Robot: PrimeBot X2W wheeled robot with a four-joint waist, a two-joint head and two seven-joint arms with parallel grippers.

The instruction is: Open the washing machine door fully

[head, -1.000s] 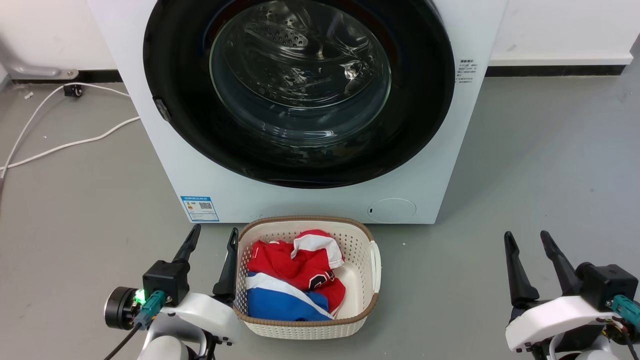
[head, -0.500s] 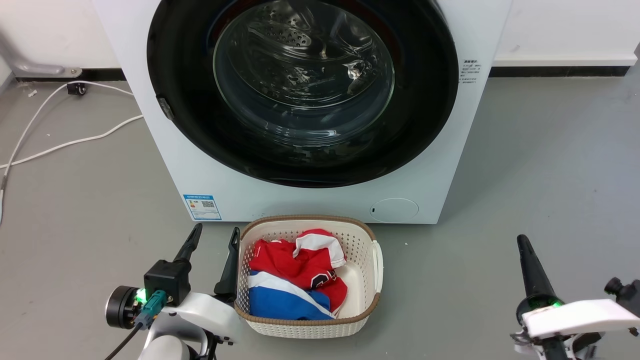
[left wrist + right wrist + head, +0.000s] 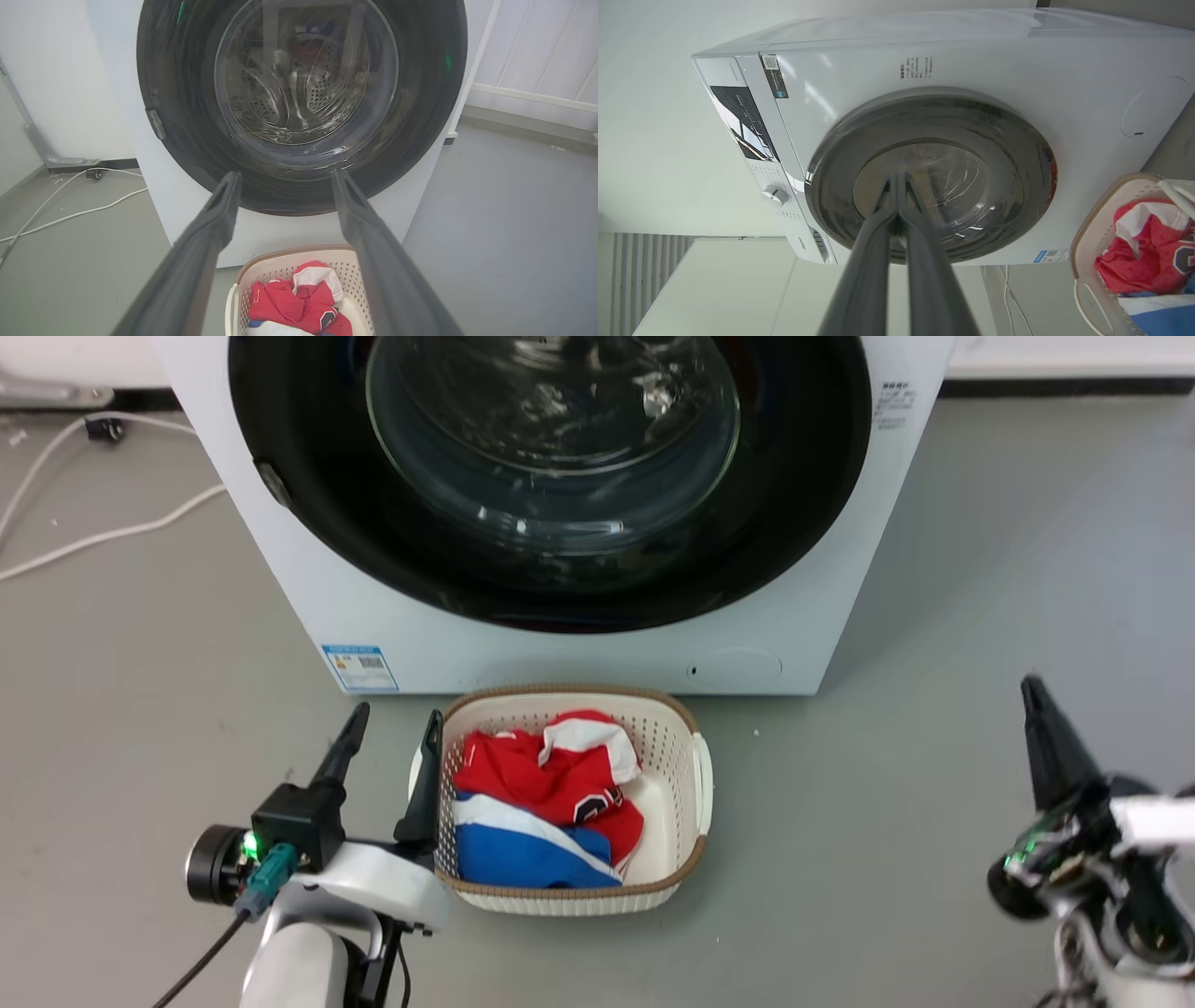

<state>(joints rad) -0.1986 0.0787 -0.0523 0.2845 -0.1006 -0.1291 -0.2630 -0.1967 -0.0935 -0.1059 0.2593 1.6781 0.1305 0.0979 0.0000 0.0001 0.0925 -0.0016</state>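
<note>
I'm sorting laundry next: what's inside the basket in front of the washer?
In the basket, a red and white garment lies crumpled on a blue and white garment. Anything beneath the clothes is covered.

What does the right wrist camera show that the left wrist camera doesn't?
Right wrist, not left wrist: the washer's control knob and the right gripper, fingers together. Left wrist, not right wrist: the left gripper, fingers apart, and the drum's holes through the glass. Both: the shut washing machine door and the basket of red clothes.
</note>
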